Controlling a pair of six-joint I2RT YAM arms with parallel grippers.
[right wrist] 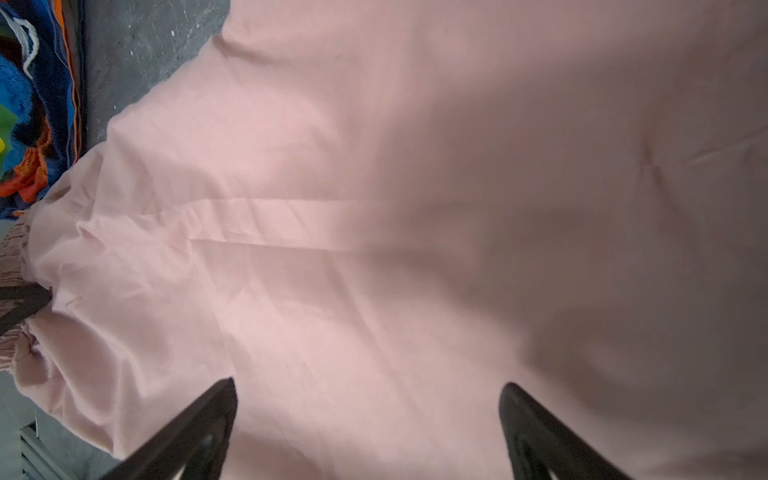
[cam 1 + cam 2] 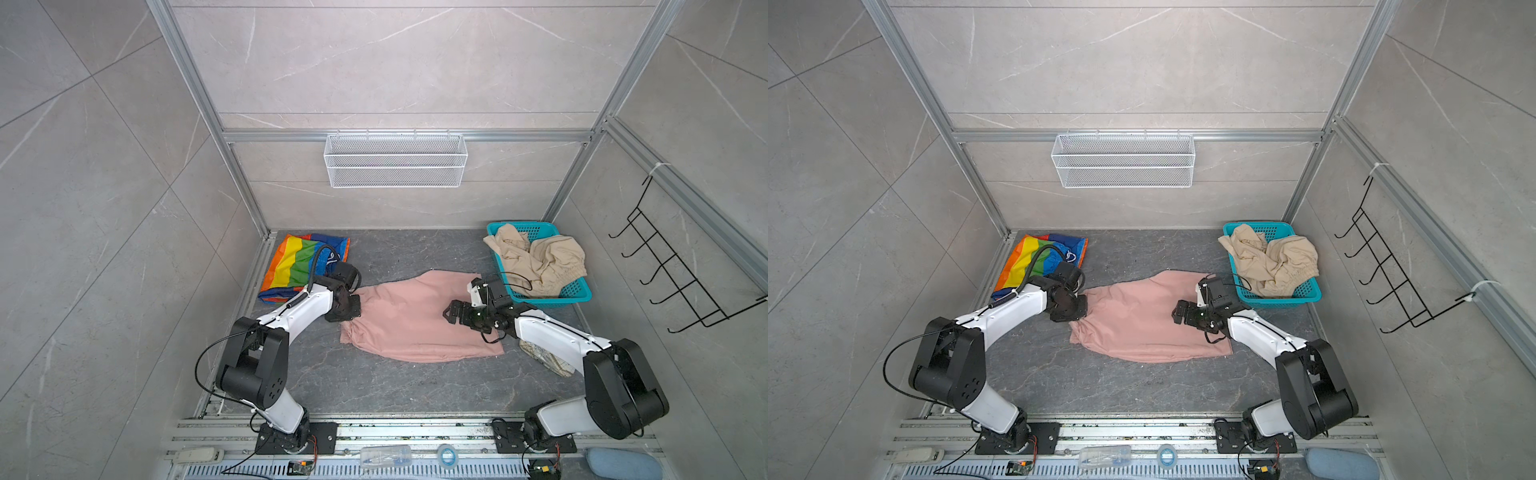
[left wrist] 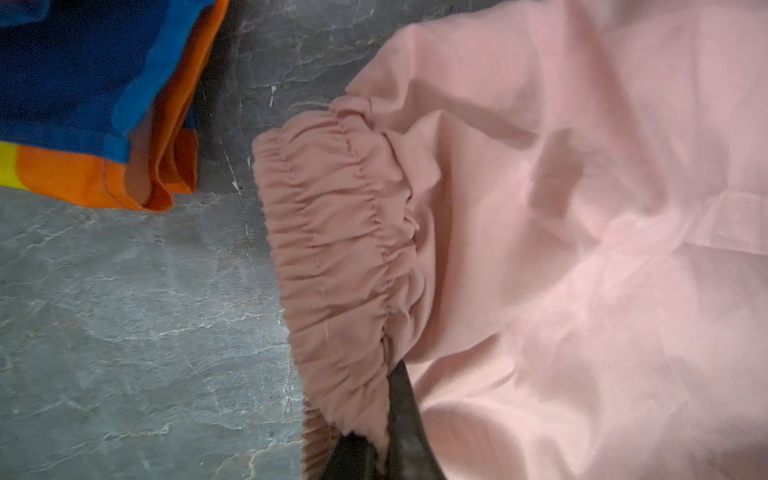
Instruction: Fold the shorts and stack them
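A teal perforated basket (image 2: 557, 298) stands in the far right corner of the grey marbled desk (image 2: 395, 382). A white wire-mesh basket (image 2: 395, 160) hangs on the back wall's aluminium rail. A black wire hook rack (image 2: 669, 266) hangs on the right wall. Along the near rail lie a white stapler-like object (image 2: 199, 455), a clear plastic box (image 2: 384, 456), a tape roll (image 2: 446, 454) and a blue-grey pad (image 2: 623, 463). A crumpled patterned piece (image 2: 548, 359) lies by the desk's right edge.

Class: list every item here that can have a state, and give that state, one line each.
pink shorts, spread out, waistband pinched.
left gripper, shut on the pink shorts' waistband.
right gripper, open, over the pink shorts.
rainbow shorts, folded, lying flat, apart from the pink pair.
beige shorts, crumpled in the teal basket.
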